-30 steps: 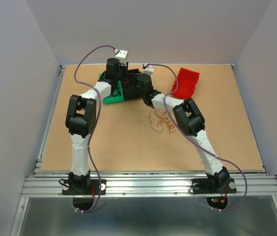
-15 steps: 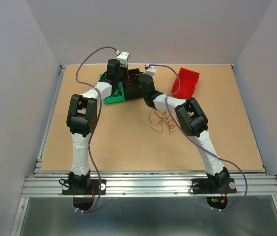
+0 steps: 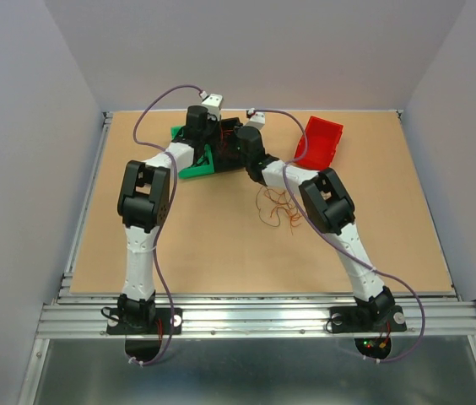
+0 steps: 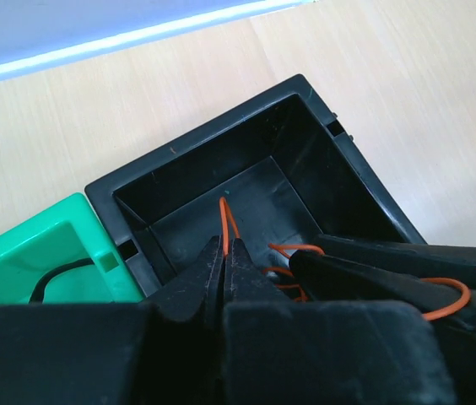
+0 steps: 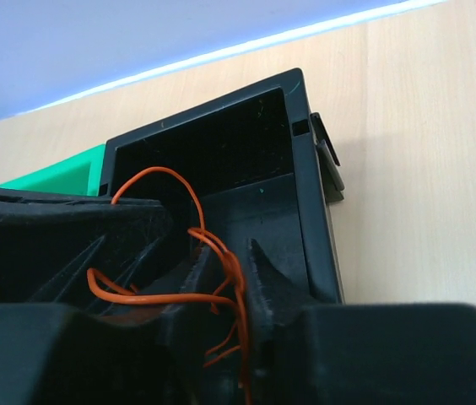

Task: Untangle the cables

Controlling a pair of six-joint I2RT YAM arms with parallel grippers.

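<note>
Left gripper (image 4: 224, 253) and right gripper (image 5: 229, 253) meet above the black bin (image 4: 348, 177).
The left gripper's fingertips are pressed together on an orange wire (image 4: 223, 219) — the right gripper's stand slightly parted, with orange strands running loosely through the gap. More cables (image 3: 278, 207) lie in a loose heap on the table (image 3: 390, 236) — beside the right arm.

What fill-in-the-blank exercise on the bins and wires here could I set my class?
1. Over the black bin, the left gripper pinches a wire coloured ___.
2. The strand in the green bin is ___.
3. In the top view, the red bin stands to the ___ of the black bin.
Missing words: orange; black; right.
</note>
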